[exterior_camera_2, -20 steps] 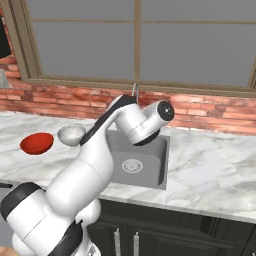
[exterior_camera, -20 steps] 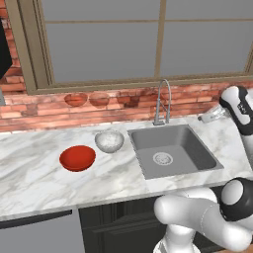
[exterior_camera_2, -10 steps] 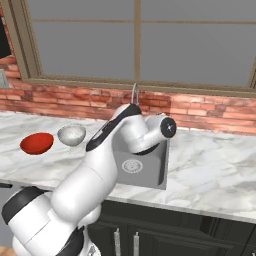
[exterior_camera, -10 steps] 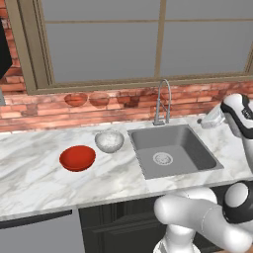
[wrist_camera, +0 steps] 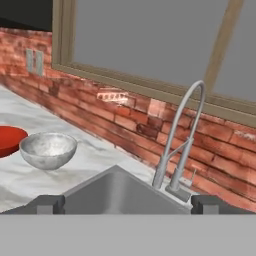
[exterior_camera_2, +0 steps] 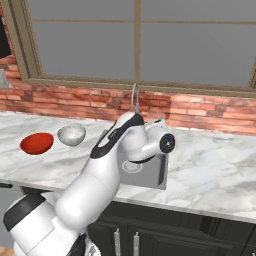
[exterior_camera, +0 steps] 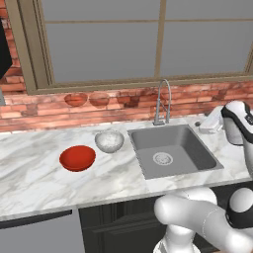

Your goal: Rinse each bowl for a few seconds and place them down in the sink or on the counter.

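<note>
Your arm has swung lower over the counter since a second ago — gripper spread open and empty above the matte grey sink, glossy red bowl and speckled white bowl at its 9 o'clock, unlabelled.

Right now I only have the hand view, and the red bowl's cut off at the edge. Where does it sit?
Observer: The red bowl sits upright on the counter, left of the speckled bowl and apart from it.
Operator: Anything in the sink?
Observer: The sink shows its drain, no bowl.
Operator: Where's the gripper relative to it?
Observer: The gripper is above the sink, towards its right side.
</note>
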You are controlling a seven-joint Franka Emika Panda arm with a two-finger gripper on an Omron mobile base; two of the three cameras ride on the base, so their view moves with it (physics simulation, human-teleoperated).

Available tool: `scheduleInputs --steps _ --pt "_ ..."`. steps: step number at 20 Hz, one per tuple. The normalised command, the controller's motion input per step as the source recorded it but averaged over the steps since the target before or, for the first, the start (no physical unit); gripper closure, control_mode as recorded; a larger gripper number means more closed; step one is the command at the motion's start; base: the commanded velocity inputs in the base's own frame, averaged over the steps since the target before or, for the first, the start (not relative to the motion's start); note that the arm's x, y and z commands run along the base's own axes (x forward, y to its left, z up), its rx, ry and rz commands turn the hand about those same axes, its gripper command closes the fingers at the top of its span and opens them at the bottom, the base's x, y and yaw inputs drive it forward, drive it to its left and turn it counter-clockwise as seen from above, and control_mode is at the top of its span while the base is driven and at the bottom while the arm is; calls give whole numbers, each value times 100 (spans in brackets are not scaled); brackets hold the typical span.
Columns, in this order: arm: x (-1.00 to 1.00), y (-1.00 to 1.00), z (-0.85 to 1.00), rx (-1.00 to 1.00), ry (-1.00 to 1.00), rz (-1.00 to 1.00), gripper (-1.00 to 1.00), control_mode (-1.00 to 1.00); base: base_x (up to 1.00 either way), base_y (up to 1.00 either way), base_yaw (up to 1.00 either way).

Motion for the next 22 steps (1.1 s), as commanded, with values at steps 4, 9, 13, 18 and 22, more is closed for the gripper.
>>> scheduleInputs --steps 4,9,13,18,22 --pt "21 0 -15 0 -12 1 -100 -100 0 0 0" --pt "39 0 -12 0 -8 2 -100 -100 0 0 0" --pt "46 0 -16 0 -6 3 -100 -100 0 0 0" --pt "49 -1 -23 0 -4 4 -100 -100 0 0 0" --pt "49 -13 -23 1 0 7 -100 -100 0 0 0"
